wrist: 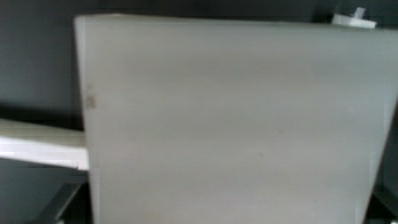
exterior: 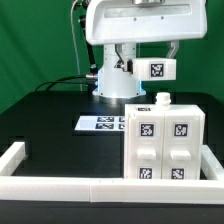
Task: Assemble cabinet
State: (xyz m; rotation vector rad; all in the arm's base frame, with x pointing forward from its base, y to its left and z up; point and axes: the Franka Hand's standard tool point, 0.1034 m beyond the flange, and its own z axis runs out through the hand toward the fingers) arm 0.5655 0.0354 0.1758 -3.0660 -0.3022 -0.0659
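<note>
You are carrying a white tagged panel [exterior: 158, 69] in the pincer [exterior: 150, 60]. The fingers themselves are hidden, but the panel is hanging clear in the air beside the arm, so the pincer is judged to be clamped on it at a wide spread. In the wrist view that same panel [wrist: 231, 120] is filling nearly the whole picture as a blurred pale face, which fits a part held right under the camera.

The cabinet body [exterior: 160, 145] is standing on the black tabletop [exterior: 60, 110] at the exterior view's right, tucked into the corner of the border rail [exterior: 20, 160]. That is probably so the rail is bracing it when you press parts on. The panel is riding well above the body, likely to keep clear of the small peg [exterior: 161, 99] sticking up from its top until the two are lined up.

The body is standing upright, its long axis looking vertical though only slightly taller than wide, with its four-tag face turned toward the exterior camera. The panel is lying with its long axis toward that camera, roughly level and tag outward. The marker board [exterior: 100, 123] is lying flat behind the body, apart from it.
</note>
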